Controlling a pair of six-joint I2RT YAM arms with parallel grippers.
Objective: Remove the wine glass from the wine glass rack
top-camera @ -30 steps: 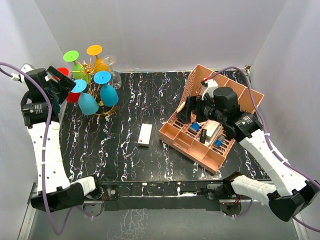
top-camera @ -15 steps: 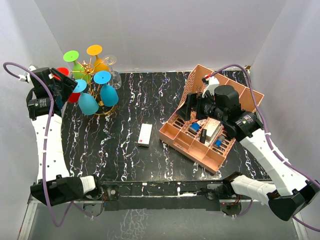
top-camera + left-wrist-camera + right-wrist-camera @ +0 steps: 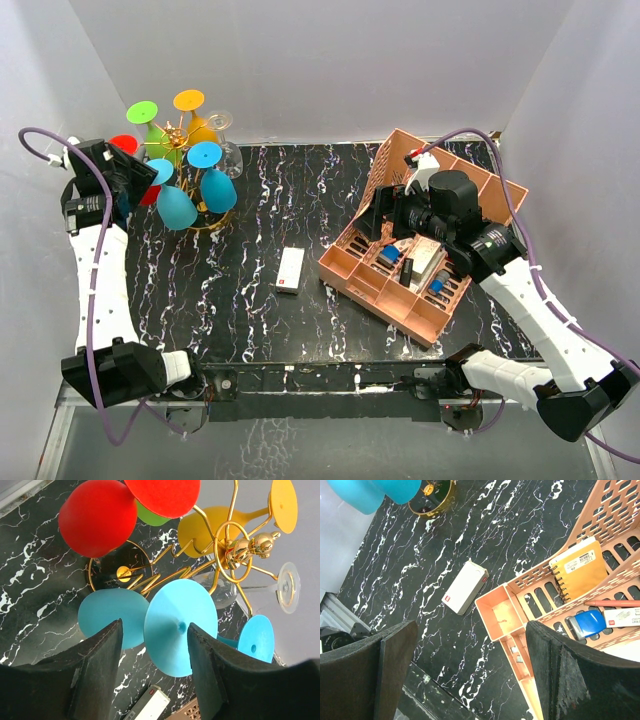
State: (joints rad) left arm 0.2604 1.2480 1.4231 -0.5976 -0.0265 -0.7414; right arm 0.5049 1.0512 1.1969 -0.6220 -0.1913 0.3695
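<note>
Black marbled table (image 3: 250, 300): wine glass rack (image 3: 245, 547) is placed far left, blue wine glass (image 3: 180, 626) hung on it, faced by the parted left gripper (image 3: 155, 630). Right gripper (image 3: 470, 630) is likewise parted; the notebook (image 3: 577, 570) barcode is shown in its view only.

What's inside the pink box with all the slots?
The pink organizer box holds an orange spiral notebook, a red pen and a blue item. The right arm hides part of it from the top camera, but its middle compartments can still be seen.

Red glass (image 3: 97, 517) (close by) crowds blue glass (image 3: 180, 625)
</note>
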